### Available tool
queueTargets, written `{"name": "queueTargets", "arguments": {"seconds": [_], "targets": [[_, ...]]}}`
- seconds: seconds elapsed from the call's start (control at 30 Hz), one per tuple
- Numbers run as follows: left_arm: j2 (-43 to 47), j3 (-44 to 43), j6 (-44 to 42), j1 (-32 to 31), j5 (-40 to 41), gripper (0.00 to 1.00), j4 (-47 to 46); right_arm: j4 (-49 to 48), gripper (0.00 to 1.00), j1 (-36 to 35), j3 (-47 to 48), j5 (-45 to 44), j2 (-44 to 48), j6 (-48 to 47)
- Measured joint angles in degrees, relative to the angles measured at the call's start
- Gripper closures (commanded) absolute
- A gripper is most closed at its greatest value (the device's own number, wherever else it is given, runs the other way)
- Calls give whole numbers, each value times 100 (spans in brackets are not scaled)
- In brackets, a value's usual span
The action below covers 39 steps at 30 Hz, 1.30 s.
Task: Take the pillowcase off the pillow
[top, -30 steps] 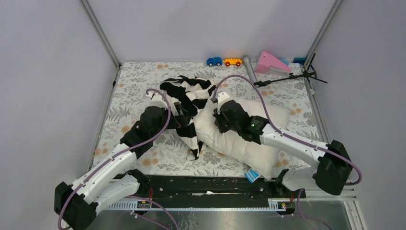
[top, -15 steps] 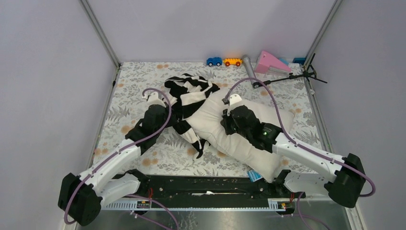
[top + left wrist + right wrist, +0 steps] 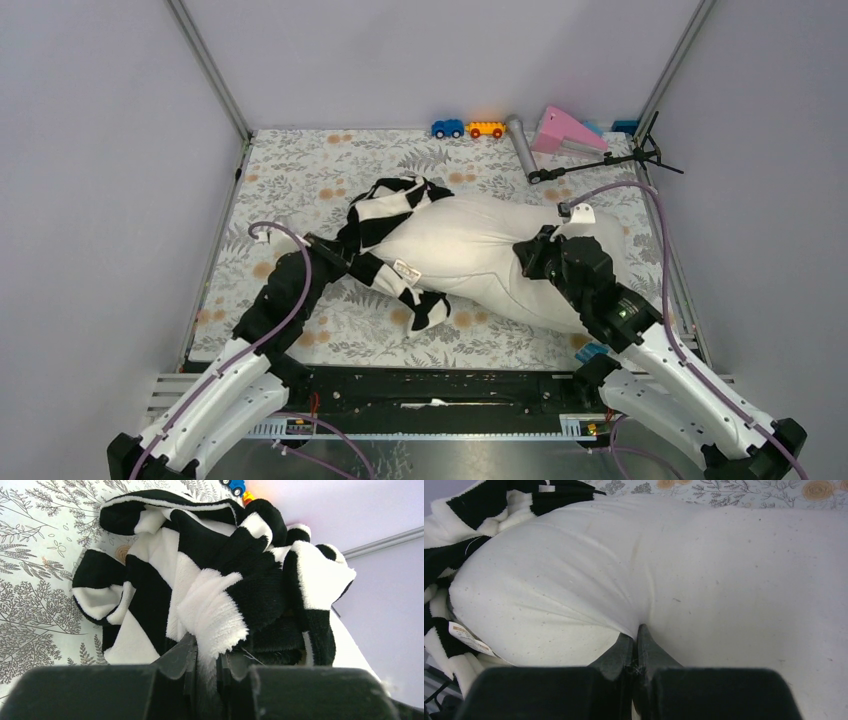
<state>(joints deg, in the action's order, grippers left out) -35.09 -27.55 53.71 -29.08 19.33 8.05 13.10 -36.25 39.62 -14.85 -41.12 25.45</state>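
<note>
From above, we see the pillow [image 3: 470, 250] lying left to right across the middle of the flower-printed table [image 3: 300, 170]. Its left end is wrapped in the bunched black-and-white pillowcase [image 3: 385, 210], and one striped strip trails toward the near edge. A small label [image 3: 405, 268] shows where the cover meets the bare cream fabric. The left gripper [image 3: 335, 255] sits at the near-left side of the bunch, its tips lost in the folds. The right gripper [image 3: 530, 262] bears on the right part of the pillow. Along the far edge stand a blue toy car [image 3: 448, 128], an orange toy car [image 3: 487, 129], a grey tube [image 3: 520, 140], a pink wedge [image 3: 565, 130] and a black stand [image 3: 600, 160].

From the left wrist, we look across and down at the pillowcase [image 3: 215, 565] heaped high in front of the camera. The left gripper [image 3: 205, 655] has its jaws drawn close, pinching a white plush tuft of the cover between them. A sliver of pillow [image 3: 350, 650] shows at the right, the table [image 3: 30, 580] at the left.

From the right wrist, the pillow [image 3: 724, 580] fills nearly the whole picture. The right gripper [image 3: 636, 640] has its jaws pressed together, nipping a pucker of the cream fabric, and creases run to the tips. The pillowcase [image 3: 474, 510] crowds the far left, with the label [image 3: 466, 635] hanging at its edge.
</note>
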Motion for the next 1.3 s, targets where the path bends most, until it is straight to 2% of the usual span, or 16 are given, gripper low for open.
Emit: {"name": "queueTargets", "arguments": {"seconds": [0.2,0.43,0.53,0.63,0.77,0.8,0.83,0.87,0.9,0.93,0.97,1.17,1.3], "targets": [[326,83,166,0,223,100,234,175,100,2,-247,-396,654,501],[468,90,162,247,1563,100,612,380,100,299,-772,-2017,2337,610],[474,94,155,317,1939,100,651,407,100,402,-772,-2457,2400,525],[446,94,74,317,2041,100,638,463,98,404,-774,-2402,2166,417],[238,92,-188,317,1869,100,415,267,79,424,-756,-1991,1550,234],[140,90,-280,317,1773,100,332,199,71,433,-717,-1838,1360,190],[15,79,-367,317,1644,100,262,63,57,444,-592,-1574,999,105],[-46,57,-415,317,1576,100,243,50,35,444,-586,-1558,979,98],[-181,9,-494,317,1449,100,227,-35,18,448,-496,-1333,769,28],[-295,-35,-566,317,1333,100,208,-114,4,452,-417,-1115,627,13],[-374,-72,-621,317,1226,100,195,-229,1,455,-330,-785,485,-98],[-431,-168,-785,317,824,100,52,-354,0,452,310,1639,-533,-627],[-481,-168,-804,317,608,100,-70,90,0,321,903,2380,-1471,-892]]}}
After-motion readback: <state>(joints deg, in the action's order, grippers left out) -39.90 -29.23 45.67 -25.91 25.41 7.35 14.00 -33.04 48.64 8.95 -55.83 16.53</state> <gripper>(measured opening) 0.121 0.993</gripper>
